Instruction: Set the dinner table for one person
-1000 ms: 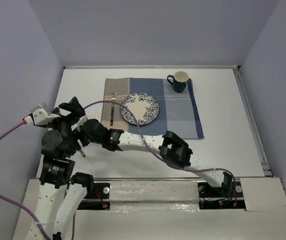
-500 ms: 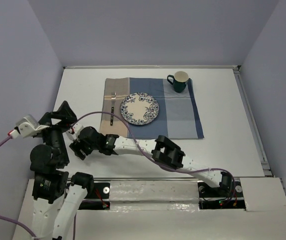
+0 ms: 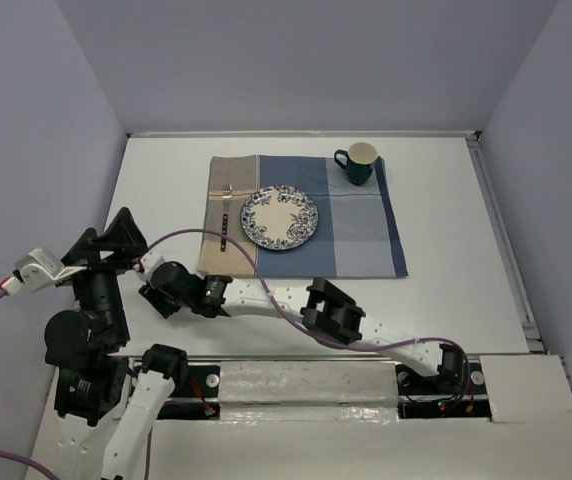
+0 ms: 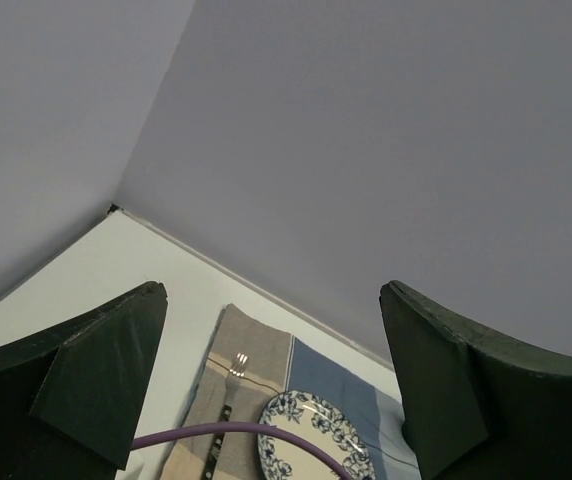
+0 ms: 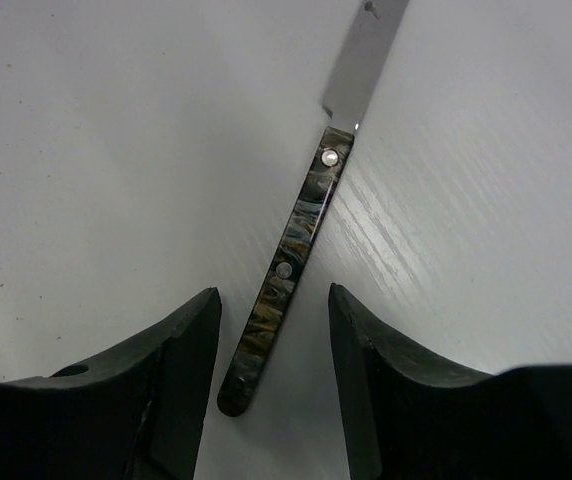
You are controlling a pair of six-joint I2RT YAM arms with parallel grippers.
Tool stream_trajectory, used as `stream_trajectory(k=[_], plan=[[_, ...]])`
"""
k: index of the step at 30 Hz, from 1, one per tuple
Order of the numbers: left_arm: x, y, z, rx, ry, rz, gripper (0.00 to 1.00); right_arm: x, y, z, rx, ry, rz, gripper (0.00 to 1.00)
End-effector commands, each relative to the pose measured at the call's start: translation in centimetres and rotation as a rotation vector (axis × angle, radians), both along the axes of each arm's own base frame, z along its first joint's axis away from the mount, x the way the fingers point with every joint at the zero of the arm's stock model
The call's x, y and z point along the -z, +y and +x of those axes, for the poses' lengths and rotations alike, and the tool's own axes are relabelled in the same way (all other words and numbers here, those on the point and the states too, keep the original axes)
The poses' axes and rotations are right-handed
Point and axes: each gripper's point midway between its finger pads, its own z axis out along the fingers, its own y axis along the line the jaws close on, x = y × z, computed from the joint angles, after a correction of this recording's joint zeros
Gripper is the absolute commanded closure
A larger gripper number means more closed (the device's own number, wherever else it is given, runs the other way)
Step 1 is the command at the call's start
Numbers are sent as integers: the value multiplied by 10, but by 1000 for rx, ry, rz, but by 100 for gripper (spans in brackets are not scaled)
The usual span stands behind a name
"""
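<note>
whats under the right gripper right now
A knife with a marbled handle lies flat on the white table, between the fingers of the right gripper. From above, the gripper hides it.

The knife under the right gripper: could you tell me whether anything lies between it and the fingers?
Nothing visible does. In the right wrist view the knife lies on the bare table, its handle between the fingers of the right gripper, with a clear gap on each side.
</note>
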Motion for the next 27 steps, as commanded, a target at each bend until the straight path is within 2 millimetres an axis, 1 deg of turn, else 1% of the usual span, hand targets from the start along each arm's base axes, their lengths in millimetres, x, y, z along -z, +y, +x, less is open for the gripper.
stream_trajectory(k=[1, 2, 3, 4, 6, 7, 8, 10, 11, 12, 15, 17, 18, 19, 21, 22, 23, 24, 25, 26, 27], plan=[[-29, 1, -20, 26, -108, -24, 1, -7, -13, -3, 82, 7, -61, 48], [-30, 1, -23, 26, -116, -23, 1, -7, -15, -4, 86, 9, -68, 48], [-32, 1, -25, 34, -123, -24, 1, -6, -17, -8, 90, 4, -88, 48], [-32, 1, -26, 38, -127, -24, 1, -8, -17, -8, 94, 10, -87, 48], [-34, 2, -30, 38, -137, -26, 1, -6, -22, -8, 105, 14, -106, 49], [-33, 2, -30, 36, -138, -27, 1, -6, -24, -6, 118, 8, -112, 51], [-34, 3, -33, 36, -143, -26, 1, -7, -31, 0, 156, -11, -124, 60], [-32, 4, -33, 34, -142, -22, 1, -3, -40, 6, 194, -38, -152, 64], [-32, 4, -34, 33, -142, -20, 1, -5, -43, 9, 208, -50, -156, 66], [-30, 6, -34, 25, -141, -21, 1, 3, -46, 10, 212, -60, -171, 71], [-25, 6, -32, 24, -132, -13, 1, 10, -48, 10, 208, -64, -170, 77], [-22, 6, -31, 21, -122, -9, 1, 12, -51, 12, 213, -81, -175, 83], [-21, 6, -30, 20, -116, -2, 1, 12, -55, 16, 237, -101, -177, 85], [-19, 7, -29, 14, -110, -1, 1, 11, -57, 18, 233, -118, -180, 87], [-16, 6, -27, 17, -104, 6, 1, 2, -55, 20, 231, -139, -137, 90], [-14, 6, -25, 13, -99, 7, 1, -1, -62, 17, 208, -152, -146, 94], [-13, 5, -24, 14, -95, 9, 1, -6, -63, 16, 198, -157, -131, 95], [-12, 5, -23, 15, -91, 11, 1, -12, -62, 15, 194, -161, -100, 98], [-12, 4, -23, 18, -89, 13, 1, -15, -64, 13, 184, -162, -93, 98], [-10, 4, -21, 18, -86, 12, 1, -16, -72, 10, 170, -168, -103, 100], [-9, 4, -21, 18, -83, 13, 1, -22, -71, 9, 161, -171, -70, 100]])
